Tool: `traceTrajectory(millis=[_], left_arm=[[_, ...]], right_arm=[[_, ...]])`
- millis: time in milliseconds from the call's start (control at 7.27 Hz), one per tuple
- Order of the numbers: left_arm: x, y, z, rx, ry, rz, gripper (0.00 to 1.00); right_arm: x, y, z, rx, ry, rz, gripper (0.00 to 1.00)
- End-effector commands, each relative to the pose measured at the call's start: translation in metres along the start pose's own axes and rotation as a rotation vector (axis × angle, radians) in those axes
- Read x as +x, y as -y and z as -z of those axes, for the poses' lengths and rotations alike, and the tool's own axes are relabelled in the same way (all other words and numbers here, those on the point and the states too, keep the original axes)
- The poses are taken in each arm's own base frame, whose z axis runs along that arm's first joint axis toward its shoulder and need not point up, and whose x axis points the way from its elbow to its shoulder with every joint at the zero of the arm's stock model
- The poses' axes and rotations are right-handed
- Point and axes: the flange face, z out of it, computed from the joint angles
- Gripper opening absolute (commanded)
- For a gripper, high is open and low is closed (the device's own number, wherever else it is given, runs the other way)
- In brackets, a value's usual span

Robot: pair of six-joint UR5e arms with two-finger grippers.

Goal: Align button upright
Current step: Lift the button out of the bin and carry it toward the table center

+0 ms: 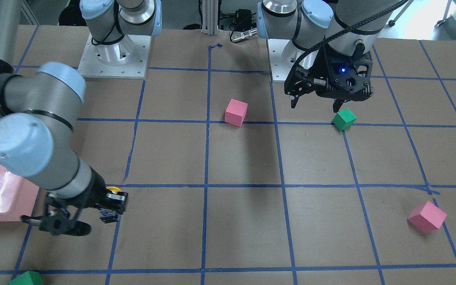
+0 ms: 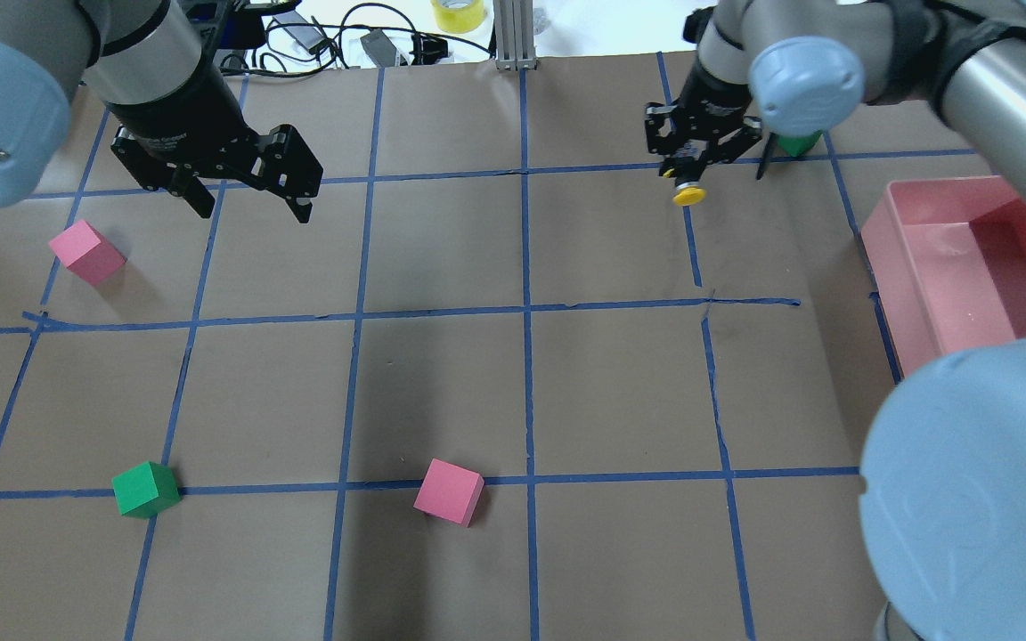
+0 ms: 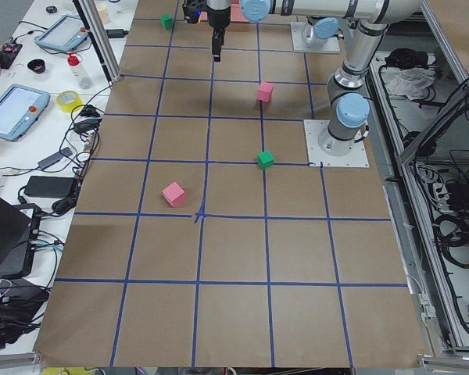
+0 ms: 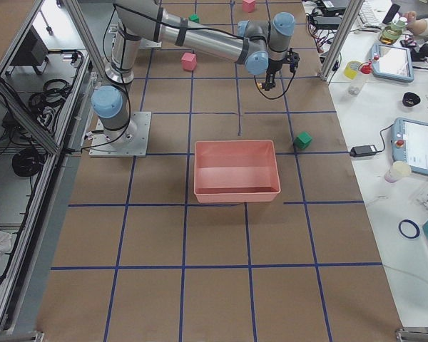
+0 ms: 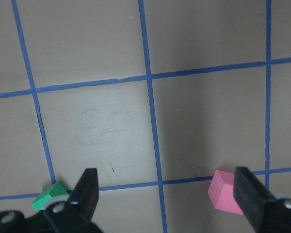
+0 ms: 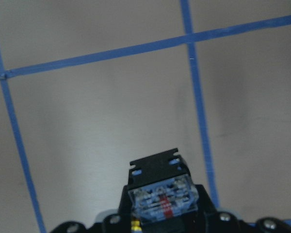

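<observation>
I see the right end effector (image 2: 685, 174) clamped on the button (image 2: 688, 196), yellow cap jutting from the grip; grey contact block (image 6: 163, 201) toward the wrist camera. The left end effector (image 2: 255, 212) hangs wide apart, empty, above the tabletop (image 2: 442, 392).

Yellow-capped button (image 2: 689, 195), pink bin (image 4: 235, 195), blue-gridded brown table (image 2: 442, 392).
</observation>
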Motion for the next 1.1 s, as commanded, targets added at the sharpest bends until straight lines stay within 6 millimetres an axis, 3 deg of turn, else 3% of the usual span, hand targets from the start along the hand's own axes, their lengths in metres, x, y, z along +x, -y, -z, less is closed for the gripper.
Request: traceTrajectory(millis=[0,138,412,962], left_arm=[[0.000,0.000,0.000,0.000,0.000,-0.001,1.00],[0.000,0.000,0.000,0.000,0.000,-0.001,1.00],[0.000,0.000,0.000,0.000,0.000,0.000,1.00],[0.000,0.000,0.000,-0.001,0.000,0.000,1.00]], right_arm=[[-0.074,0.000,-0.047,-0.006,0.011,-0.040,0.00],[-0.100,-0.009,-0.061,-0.024,0.060,-0.082,0.00],[-0.132,-0.018,-0.087,-0.040,0.074,-0.140,0.00],[-0.168,-0.037,-0.122,-0.061,0.065,-0.156,0.00]])
